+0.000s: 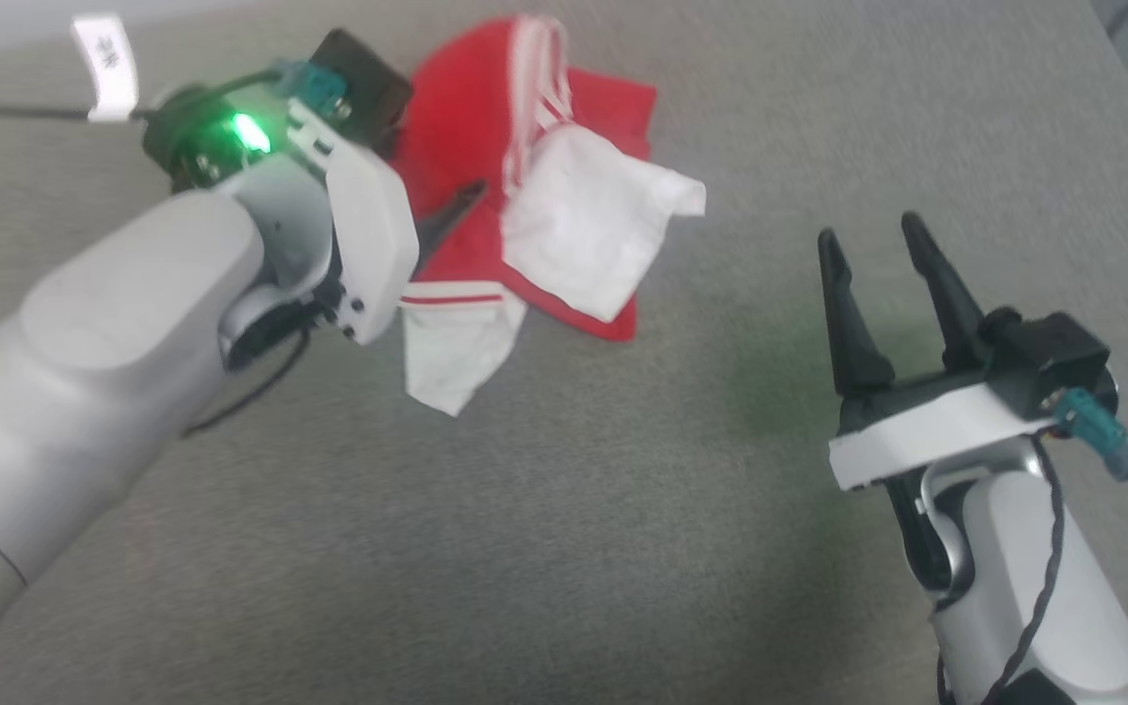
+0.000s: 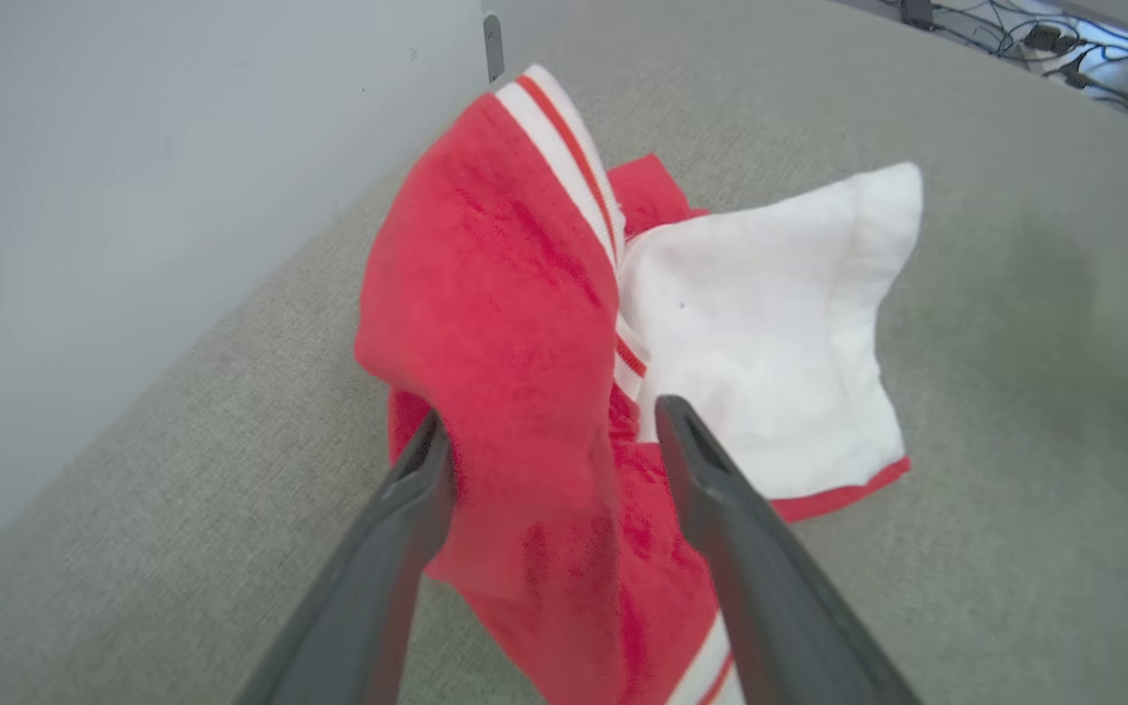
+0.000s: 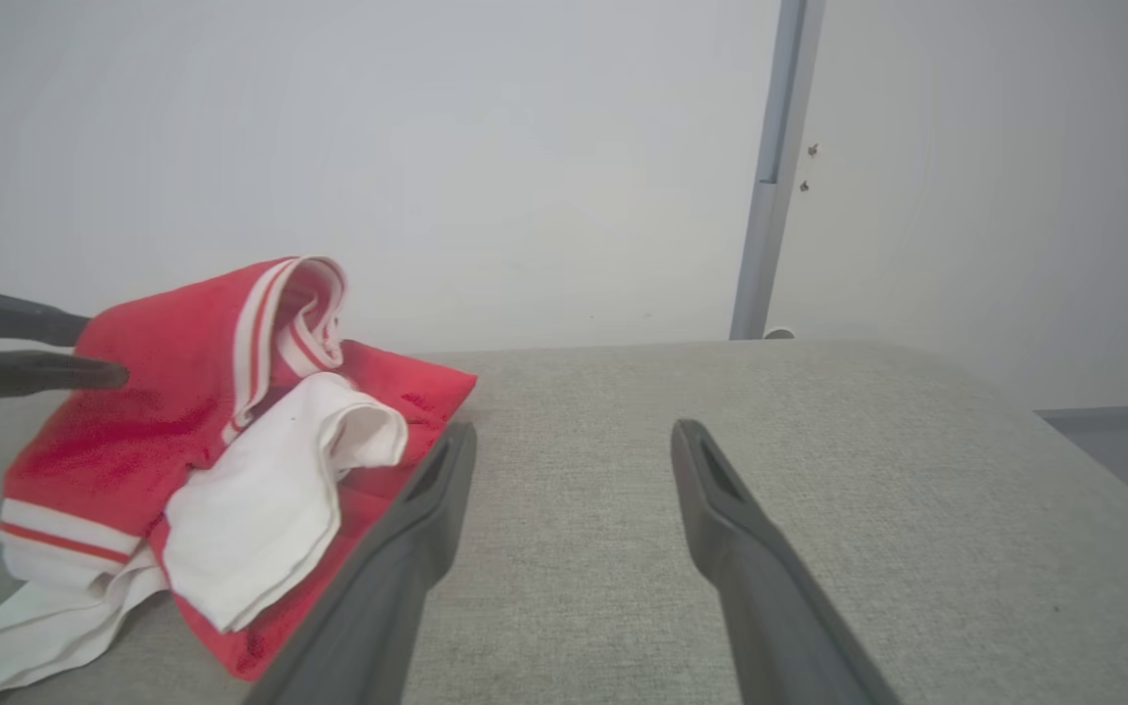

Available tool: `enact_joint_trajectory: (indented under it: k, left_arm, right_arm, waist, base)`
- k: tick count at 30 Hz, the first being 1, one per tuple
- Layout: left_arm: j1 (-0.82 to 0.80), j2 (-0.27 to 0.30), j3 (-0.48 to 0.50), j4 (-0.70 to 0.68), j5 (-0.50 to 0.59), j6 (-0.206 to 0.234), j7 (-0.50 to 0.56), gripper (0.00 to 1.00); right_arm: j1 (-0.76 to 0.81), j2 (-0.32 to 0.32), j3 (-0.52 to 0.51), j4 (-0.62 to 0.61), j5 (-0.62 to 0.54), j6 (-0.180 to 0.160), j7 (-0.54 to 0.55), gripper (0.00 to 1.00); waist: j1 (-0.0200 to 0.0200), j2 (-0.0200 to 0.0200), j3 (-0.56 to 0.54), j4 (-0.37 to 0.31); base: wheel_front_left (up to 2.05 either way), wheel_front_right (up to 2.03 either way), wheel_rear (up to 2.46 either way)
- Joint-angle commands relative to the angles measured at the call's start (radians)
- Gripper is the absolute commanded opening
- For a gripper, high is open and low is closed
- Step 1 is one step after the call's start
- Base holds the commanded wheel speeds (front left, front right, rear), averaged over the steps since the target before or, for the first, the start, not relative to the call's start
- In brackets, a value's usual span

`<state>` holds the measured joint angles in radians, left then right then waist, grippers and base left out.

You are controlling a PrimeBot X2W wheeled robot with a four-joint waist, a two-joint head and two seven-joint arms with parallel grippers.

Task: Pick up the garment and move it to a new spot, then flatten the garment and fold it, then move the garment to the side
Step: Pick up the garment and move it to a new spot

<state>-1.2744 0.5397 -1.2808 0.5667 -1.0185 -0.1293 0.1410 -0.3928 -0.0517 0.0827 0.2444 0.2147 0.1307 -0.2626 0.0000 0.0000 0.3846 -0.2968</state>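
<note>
The garment (image 1: 456, 117) lies crumpled on the grey cloth surface, red with white end sections (image 1: 584, 230) and striped bands. My left gripper (image 1: 456, 204) reaches into its left part. In the left wrist view the two fingers stand wide apart with a raised fold of the red garment (image 2: 515, 323) between them, the left finger (image 2: 417, 490) touching the fabric. My right gripper (image 1: 869, 232) hovers open and holds nothing, off to the right of the garment (image 3: 182, 411). In the right wrist view the left gripper's fingers (image 3: 35, 372) come in from the left edge at the raised red fold.
The grey cloth surface (image 1: 564, 548) spreads wide in front and to the right of the garment. A pale wall (image 3: 525, 147) with a grey vertical post (image 3: 770, 176) stands behind it. Cables (image 2: 1063, 39) lie beyond the right edge.
</note>
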Motion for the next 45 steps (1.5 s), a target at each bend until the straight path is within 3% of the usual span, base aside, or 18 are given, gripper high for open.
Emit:
enact_joint_trajectory:
  k: [1,11,19,23,24,28,37,40,45]
  left_arm:
    - [0.030,0.000,-0.001,-0.006,-0.031,-0.001,-0.034,1.00]
    - [0.293,-0.009,0.019,0.080,-0.249,-0.001,-0.346,1.00]
    - [0.510,-0.035,0.110,0.150,-0.302,-0.001,-0.408,1.00]
    - [0.619,-0.046,0.275,0.146,-0.232,-0.001,-0.407,1.00]
    - [0.619,-0.046,0.275,0.146,-0.232,-0.001,-0.407,1.00]
    - [0.737,-0.058,0.488,0.124,-0.125,0.009,-0.407,1.00]
    - [1.050,-0.123,0.895,-0.089,0.271,0.113,-0.407,1.00]
    - [1.142,-0.158,0.989,-0.180,0.398,0.139,-0.407,1.00]
    - [1.241,-0.212,1.101,-0.295,0.581,0.144,-0.407,1.00]
  right_arm:
    - [0.017,0.001,-0.004,0.008,-0.013,0.000,-0.003,1.00]
    - [0.111,-0.017,-0.060,0.065,-0.112,0.000,-0.003,1.00]
    - [0.196,-0.072,-0.105,0.074,-0.120,0.000,-0.003,1.00]
    - [0.230,-0.096,-0.122,0.073,-0.117,0.000,-0.003,1.00]
    - [0.230,-0.096,-0.122,0.073,-0.117,0.000,-0.003,1.00]
    - [0.259,-0.107,-0.142,0.070,-0.104,0.000,-0.003,1.00]
    - [0.301,-0.116,-0.178,0.065,-0.094,0.000,-0.003,1.00]
    - [0.300,-0.119,-0.182,0.060,-0.087,0.000,-0.003,1.00]
    - [0.291,-0.126,-0.185,0.046,-0.088,0.000,-0.003,1.00]
  waist:
    - [0.0000,0.0000,-0.072,0.055]
    - [0.0000,0.0000,-0.222,0.169]
    - [0.0000,0.0000,-0.291,0.270]
    - [0.0000,0.0000,-0.313,0.309]
    - [0.0000,0.0000,-0.313,0.309]
    - [0.0000,0.0000,-0.336,0.335]
    - [0.0000,0.0000,-0.378,0.337]
    - [0.0000,0.0000,-0.383,0.329]
    - [0.0000,0.0000,-0.389,0.321]
  base:
    - [0.00,0.00,0.00]
    - [0.00,0.00,0.00]
    - [0.00,0.00,0.00]
    - [0.00,0.00,0.00]
    - [0.00,0.00,0.00]
    - [0.00,0.00,0.00]
    - [0.00,0.00,0.00]
    - [0.00,0.00,0.00]
    - [0.00,0.00,0.00]
